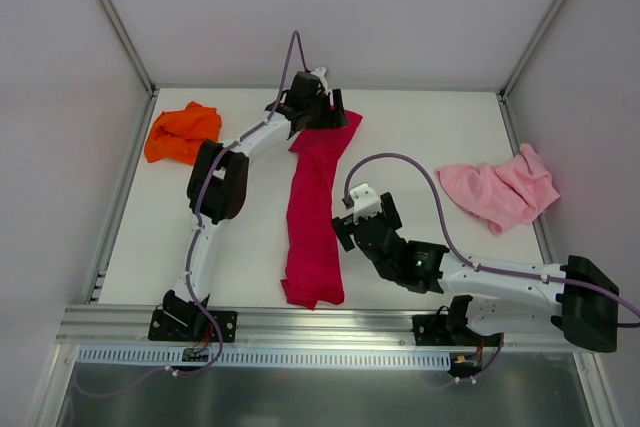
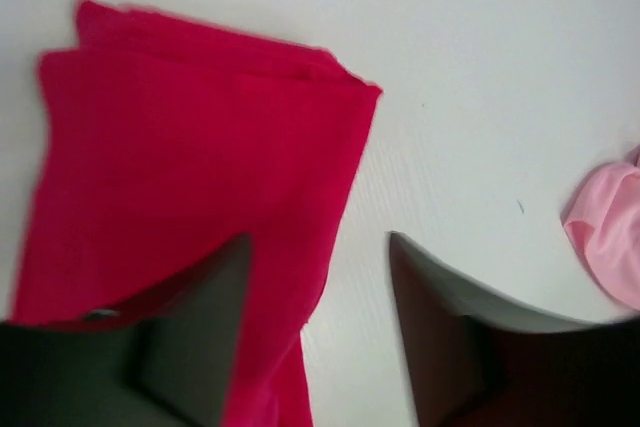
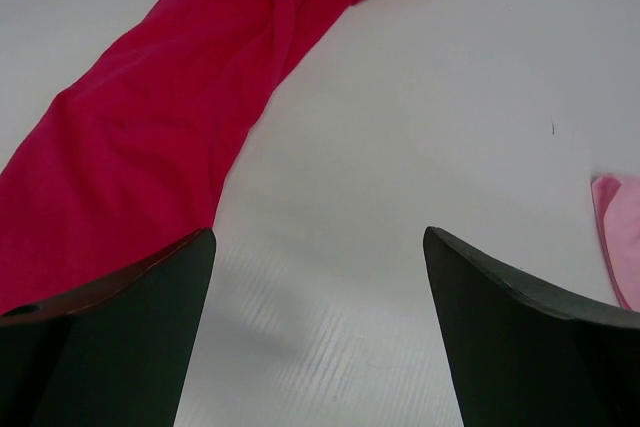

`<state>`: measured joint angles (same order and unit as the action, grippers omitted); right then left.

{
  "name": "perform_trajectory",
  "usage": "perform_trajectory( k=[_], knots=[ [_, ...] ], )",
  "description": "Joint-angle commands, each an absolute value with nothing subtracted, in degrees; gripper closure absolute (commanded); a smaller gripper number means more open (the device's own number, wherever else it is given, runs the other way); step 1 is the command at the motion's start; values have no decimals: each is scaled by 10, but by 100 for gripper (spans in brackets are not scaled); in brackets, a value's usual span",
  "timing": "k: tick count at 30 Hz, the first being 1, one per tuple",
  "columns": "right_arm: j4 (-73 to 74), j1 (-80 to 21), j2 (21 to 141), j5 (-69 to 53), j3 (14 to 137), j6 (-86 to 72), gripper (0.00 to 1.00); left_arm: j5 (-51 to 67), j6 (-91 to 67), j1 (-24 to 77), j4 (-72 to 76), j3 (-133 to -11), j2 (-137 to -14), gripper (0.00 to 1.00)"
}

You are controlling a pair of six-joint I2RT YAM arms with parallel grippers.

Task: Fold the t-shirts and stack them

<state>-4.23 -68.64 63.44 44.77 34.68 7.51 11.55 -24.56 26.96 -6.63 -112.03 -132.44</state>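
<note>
- Red t-shirt [image 1: 315, 212]: soft matte cloth, folded lengthwise into a long narrow band. It lies down the middle of the white tabletop [image 1: 420, 127]. The far end is squared, with layered edges showing; the near end lies mostly flat, with a small corner sticking out.
- Orange t-shirt [image 1: 182, 132]: crumpled heap at the far left corner of the tabletop.
- Pink t-shirt [image 1: 500, 187]: loose wrinkled heap at the right edge, well apart from the red band.
- Left gripper [image 2: 320, 247]: over the far end of the red band, jaws partly apart. One dark finger [image 2: 190, 327] is above the cloth, the other above bare tabletop; nothing is clamped between them.
- Right gripper [image 3: 319, 237]: jaws wide, holding nothing, well above bare tabletop just beside the band's right edge.
</note>
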Motion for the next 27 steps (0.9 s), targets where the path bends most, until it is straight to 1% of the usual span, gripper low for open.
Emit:
perform_trajectory(
  k=[1, 2, 4, 9, 11, 16, 22, 27],
  knots=[
    [-55, -693, 621, 469, 346, 62, 10, 124, -231, 270, -93, -1151, -1349, 30],
    [-54, -694, 617, 472, 346, 62, 10, 122, -229, 270, -95, -1152, -1354, 27],
    [-54, -700, 610, 475, 346, 62, 10, 123, -224, 271, -96, -1152, -1360, 26],
    [-53, -702, 605, 475, 348, 65, 10, 105, -231, 272, -89, -1141, -1353, 25],
    [-53, -702, 609, 479, 348, 65, 10, 118, -236, 272, -82, -1134, -1348, 24],
    [-45, -705, 610, 482, 352, 62, 10, 120, -243, 278, -82, -1139, -1361, 23],
    [-31, -709, 588, 487, 353, 63, 10, 96, -248, 280, -88, -1143, -1379, 20],
    [-17, -722, 557, 502, 353, 63, 10, 75, -257, 279, -128, -1191, -1410, 19]
  ],
)
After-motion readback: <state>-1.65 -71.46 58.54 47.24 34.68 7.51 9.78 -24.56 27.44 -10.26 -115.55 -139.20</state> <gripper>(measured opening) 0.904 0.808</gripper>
